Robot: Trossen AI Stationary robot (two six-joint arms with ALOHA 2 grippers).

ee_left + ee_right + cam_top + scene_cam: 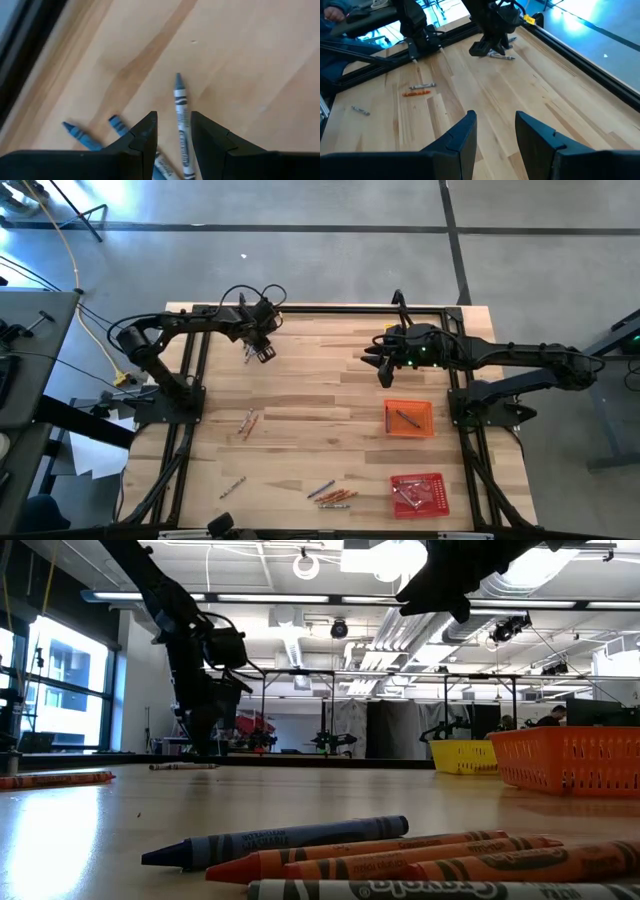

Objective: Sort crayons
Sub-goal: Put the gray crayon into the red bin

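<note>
My left gripper (172, 116) (265, 353) is open and points steeply down near the table's far left. It stands over a grey crayon (181, 120), which lies flat on the wood and shows in the gap between the fingers. Two blue crayons (75, 134) (117, 125) lie beside it. My right gripper (492, 116) (384, 370) is open too, hanging high over the table's far middle with nothing between its fingers. More crayons lie at the left middle (248, 422), the near left (232, 487) and the near middle (330, 495) (300, 840).
An orange tray (428, 430) at the right holds two crayons. A red tray (440, 480) at the near right holds a few. A yellow tray (463, 755) shows in the low view beside the orange one. Black frame rails (190, 370) run along the table's edges.
</note>
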